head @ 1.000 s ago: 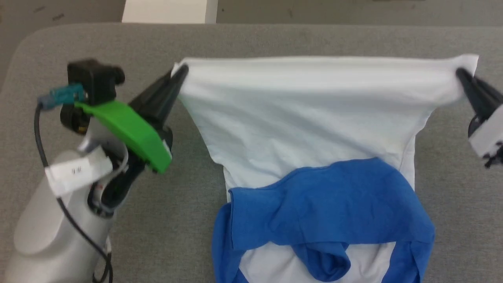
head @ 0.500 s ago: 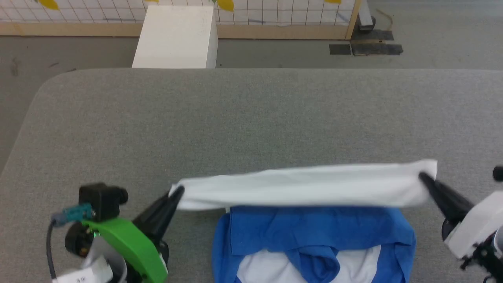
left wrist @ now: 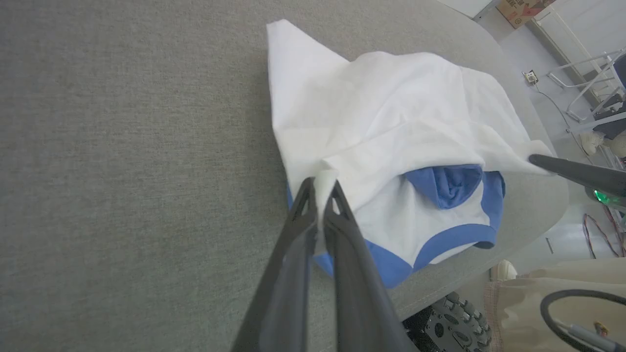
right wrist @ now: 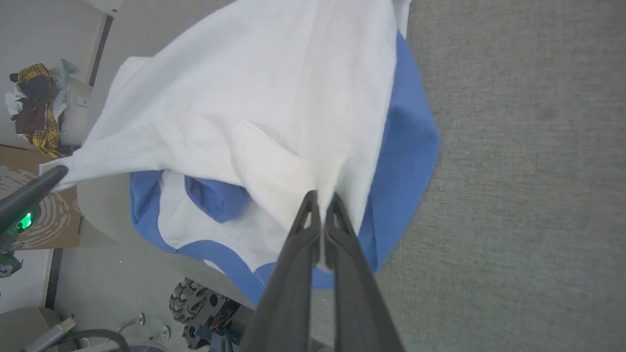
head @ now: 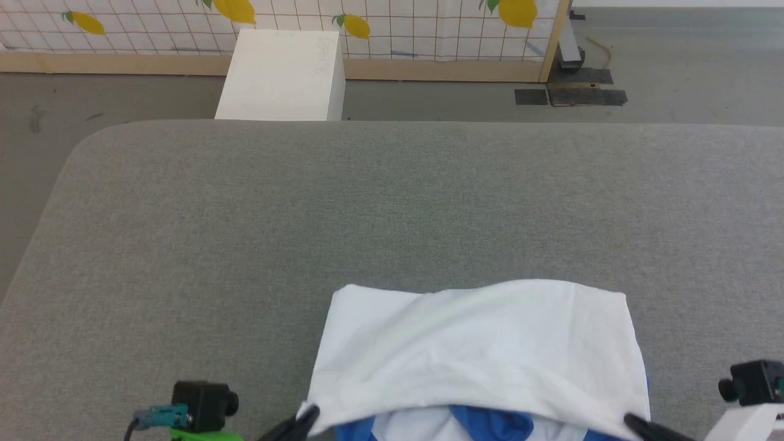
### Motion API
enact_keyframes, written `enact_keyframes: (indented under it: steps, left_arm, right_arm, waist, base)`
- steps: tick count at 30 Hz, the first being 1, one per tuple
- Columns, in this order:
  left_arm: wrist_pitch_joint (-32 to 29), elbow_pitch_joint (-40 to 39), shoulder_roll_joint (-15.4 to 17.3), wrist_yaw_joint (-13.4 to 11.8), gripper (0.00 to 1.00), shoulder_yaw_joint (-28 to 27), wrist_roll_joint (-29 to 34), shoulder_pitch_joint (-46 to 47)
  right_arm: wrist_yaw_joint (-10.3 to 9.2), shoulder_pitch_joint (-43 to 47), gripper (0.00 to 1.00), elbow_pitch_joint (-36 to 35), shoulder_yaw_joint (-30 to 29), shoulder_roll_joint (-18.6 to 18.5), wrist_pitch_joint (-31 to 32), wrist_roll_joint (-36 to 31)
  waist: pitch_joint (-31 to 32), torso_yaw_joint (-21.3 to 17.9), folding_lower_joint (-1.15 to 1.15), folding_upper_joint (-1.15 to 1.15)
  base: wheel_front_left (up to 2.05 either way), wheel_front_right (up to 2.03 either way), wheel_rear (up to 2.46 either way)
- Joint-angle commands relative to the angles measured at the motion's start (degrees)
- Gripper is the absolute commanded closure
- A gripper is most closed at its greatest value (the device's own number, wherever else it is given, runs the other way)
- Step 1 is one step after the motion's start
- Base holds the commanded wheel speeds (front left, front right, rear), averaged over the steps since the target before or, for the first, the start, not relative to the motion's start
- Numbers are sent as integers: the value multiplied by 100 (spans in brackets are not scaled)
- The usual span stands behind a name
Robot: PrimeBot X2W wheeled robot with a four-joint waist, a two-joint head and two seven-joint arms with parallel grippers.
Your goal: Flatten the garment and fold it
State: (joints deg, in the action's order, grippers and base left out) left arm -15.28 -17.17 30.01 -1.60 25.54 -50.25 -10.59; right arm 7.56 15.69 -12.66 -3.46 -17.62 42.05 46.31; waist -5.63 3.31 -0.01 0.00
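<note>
left gripper [left wrist: 320, 190] and right gripper [right wrist: 322, 203] are both pinched tight on white corners of the garment [head: 478, 349], which sits low centre in the head view on the grey table [head: 245, 214], white layer folded over the blue

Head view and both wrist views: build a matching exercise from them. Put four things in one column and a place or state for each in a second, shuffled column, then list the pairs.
Column one
1. left gripper
2. right gripper
3. white box
4. blue sleeve fabric

Column two
A. on the floor beyond the far edge of the table
B. shut on the white edge of the garment, at the robot's right
C. tucked under the folded-over white layer
D. shut on the garment's white edge, at the robot's left

Pairs: 1-D, 2-B, 3-A, 4-C
</note>
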Motion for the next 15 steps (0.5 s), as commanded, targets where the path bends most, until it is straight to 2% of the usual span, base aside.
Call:
enact_keyframes:
  steps: [1,8,15]
  left_arm:
    - [-92,-32,29,-31,100,18,-156,-171]
    - [-677,-158,176,-222,100,123,-706,-648]
    - [-701,78,128,-235,100,173,-760,-685]
  right_arm:
    - [-8,133,100,41,-18,-28,79,62]
    - [-8,499,100,184,-221,-14,462,78]
    - [-8,493,100,348,-216,48,335,-134]
  waist:
    - [8,12,1,0]
    - [55,21,1,0]
    - [118,6,1,0]
  base:
    - [0,0,0]
    - [0,0,0]
    - [0,0,0]
